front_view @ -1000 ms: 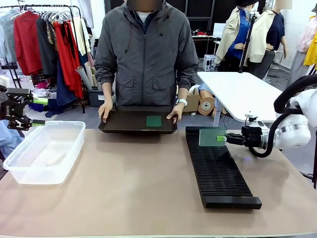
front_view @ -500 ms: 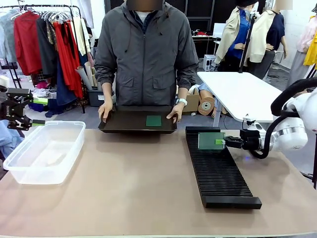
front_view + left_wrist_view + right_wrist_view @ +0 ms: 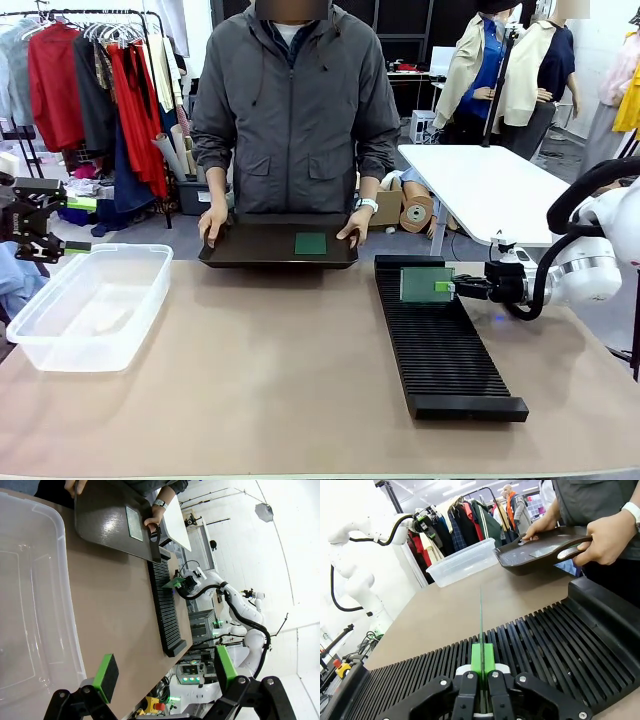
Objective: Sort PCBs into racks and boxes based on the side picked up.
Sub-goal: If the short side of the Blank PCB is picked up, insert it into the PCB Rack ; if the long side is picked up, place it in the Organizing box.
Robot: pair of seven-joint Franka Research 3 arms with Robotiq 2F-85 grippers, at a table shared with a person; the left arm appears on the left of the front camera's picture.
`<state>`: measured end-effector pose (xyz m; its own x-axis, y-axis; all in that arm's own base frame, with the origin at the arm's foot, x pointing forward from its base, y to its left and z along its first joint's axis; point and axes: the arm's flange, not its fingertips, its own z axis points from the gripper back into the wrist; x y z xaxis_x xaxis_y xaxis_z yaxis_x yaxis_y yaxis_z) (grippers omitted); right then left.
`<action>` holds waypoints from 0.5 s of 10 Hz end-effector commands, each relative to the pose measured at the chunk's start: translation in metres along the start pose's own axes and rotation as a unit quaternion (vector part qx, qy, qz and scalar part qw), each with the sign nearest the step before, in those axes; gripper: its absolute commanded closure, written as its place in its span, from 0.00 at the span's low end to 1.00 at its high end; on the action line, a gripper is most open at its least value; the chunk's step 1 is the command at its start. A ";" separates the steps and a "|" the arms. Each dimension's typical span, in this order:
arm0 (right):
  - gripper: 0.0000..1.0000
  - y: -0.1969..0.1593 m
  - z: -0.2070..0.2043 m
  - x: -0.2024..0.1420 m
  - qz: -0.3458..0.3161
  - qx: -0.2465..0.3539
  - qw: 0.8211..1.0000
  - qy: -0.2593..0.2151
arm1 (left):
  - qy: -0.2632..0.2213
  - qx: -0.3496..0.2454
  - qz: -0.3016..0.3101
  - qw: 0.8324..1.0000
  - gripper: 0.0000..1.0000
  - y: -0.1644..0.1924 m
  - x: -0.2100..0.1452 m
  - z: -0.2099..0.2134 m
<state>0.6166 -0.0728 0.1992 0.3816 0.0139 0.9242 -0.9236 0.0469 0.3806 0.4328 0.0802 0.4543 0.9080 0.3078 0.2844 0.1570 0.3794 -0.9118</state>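
Observation:
My right gripper point(image 3: 447, 288) is shut on one side edge of a green PCB point(image 3: 425, 285). The board stands upright across the far end of the long black ribbed rack point(image 3: 442, 340). In the right wrist view this PCB point(image 3: 481, 622) shows edge-on above the slots point(image 3: 545, 645), clamped between the green pads of the gripper point(image 3: 482, 662). A second PCB point(image 3: 311, 243) lies flat on a dark tray point(image 3: 250, 250) that the person holds with both hands. My left gripper point(image 3: 165, 672) is open and holds nothing, hovering beside the clear box point(image 3: 90, 305) at the table's left.
The tray is held above the table's far edge at centre, next to the rack's far end. A clothes rail and a white table stand behind the person. Bare tabletop point(image 3: 270, 370) stretches between the box and the rack.
My right gripper has lowered the PCB slightly onto the rack's far end, then held still. The left arm, the tray and the person's hands have not moved.

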 end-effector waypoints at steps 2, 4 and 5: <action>1.00 0.001 -0.001 0.001 -0.001 0.003 1.000 -0.001 | 0.002 -0.004 -0.001 1.000 0.00 -0.001 0.000 0.001; 1.00 0.001 -0.001 0.001 -0.001 0.003 1.000 -0.001 | 0.002 -0.004 -0.001 1.000 0.00 -0.001 0.000 0.001; 1.00 0.001 -0.001 0.001 -0.001 0.003 1.000 -0.001 | 0.002 -0.004 -0.001 1.000 0.00 -0.001 0.000 0.001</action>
<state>0.6166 -0.0728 0.1992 0.3816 0.0139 0.9242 -0.9235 0.0469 0.3806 0.4328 0.0802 0.4543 0.9080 0.3078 0.2844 0.1570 0.3794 -0.9118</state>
